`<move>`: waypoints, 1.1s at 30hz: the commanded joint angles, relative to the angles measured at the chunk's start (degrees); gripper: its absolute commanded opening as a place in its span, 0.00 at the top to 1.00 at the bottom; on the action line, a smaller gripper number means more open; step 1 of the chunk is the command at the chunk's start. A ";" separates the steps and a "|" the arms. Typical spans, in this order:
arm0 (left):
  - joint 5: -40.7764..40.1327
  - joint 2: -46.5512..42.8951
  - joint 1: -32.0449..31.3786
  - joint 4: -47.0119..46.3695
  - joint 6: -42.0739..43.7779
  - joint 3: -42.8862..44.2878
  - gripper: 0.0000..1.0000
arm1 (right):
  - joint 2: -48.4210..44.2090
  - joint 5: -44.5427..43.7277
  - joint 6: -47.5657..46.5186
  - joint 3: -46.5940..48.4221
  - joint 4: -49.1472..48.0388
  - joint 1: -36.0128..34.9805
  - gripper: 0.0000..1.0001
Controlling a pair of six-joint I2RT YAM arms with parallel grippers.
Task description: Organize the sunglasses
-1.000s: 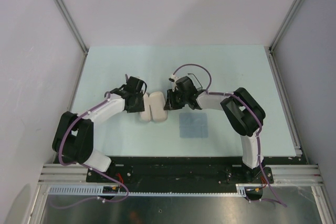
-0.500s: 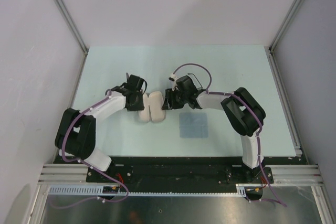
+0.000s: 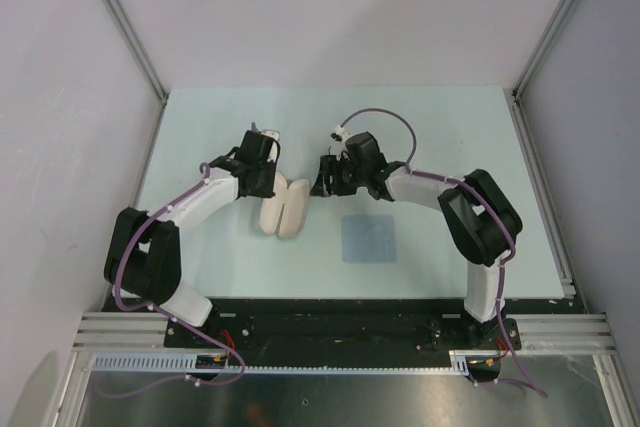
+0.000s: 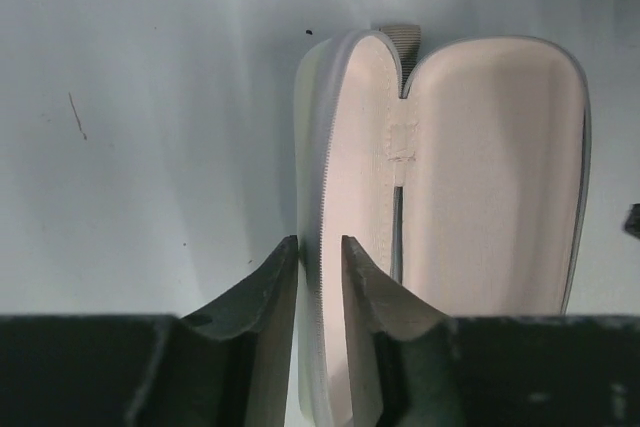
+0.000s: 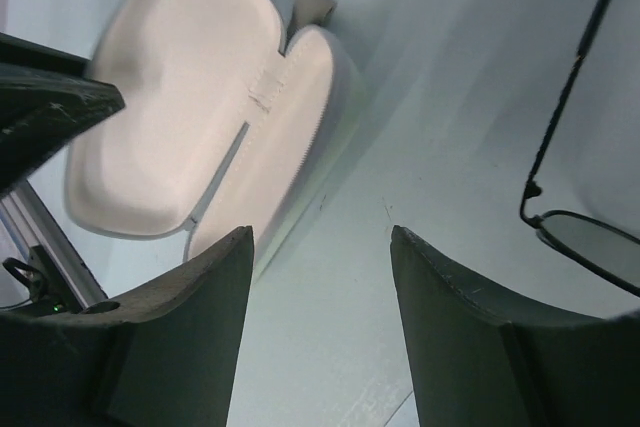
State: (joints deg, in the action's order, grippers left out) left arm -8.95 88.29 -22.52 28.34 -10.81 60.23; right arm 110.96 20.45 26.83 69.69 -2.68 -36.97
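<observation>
The left gripper [image 4: 320,252] is seen with its jaws drawn narrow, pinched on the zip rim of the left half of the case [image 4: 480,177]. The case lies open on the table [image 3: 450,127], both halves facing up and nothing inside. Just past it, the right gripper [image 5: 320,232] is held above the table with its jaws spread wide and nothing between them. The sunglasses [image 5: 600,245] lie on the table to its right, apart from the case, with 1 temple arm stretched out. A blue cloth [image 3: 369,238] lies nearer the arm bases. The step in hand is judged to be fetching the sunglasses. The case should be kept pinned flat, the frame taken at the bridge or hinge, and the lenses spared.
</observation>
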 commanded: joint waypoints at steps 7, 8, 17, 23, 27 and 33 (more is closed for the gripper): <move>0.24 0.39 0.20 -2.58 6.06 2.17 0.85 | -5.57 -0.67 -0.90 1.06 2.06 1.55 0.38; 0.60 0.04 0.20 -2.76 6.85 2.35 0.88 | -6.01 -0.93 -0.99 1.06 2.15 1.64 0.37; 1.13 -0.58 0.02 -4.17 10.01 2.88 0.99 | -8.12 0.12 -3.18 1.06 2.33 2.78 0.37; 4.46 -3.90 -1.12 -5.57 18.08 2.97 0.99 | -9.09 0.47 -4.24 1.06 4.43 2.78 0.39; 7.54 -6.37 -2.35 -6.54 23.63 2.35 0.99 | -9.44 2.23 -4.68 1.06 4.08 2.78 0.39; 8.42 -6.99 -3.23 -6.89 30.66 3.32 1.00 | -8.04 3.99 -4.15 1.06 3.20 2.43 0.40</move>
State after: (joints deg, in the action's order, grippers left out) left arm -3.68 83.31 -25.15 23.86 10.15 61.04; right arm 104.55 22.52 23.31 69.67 1.87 -34.17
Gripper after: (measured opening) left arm 0.011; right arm 0.612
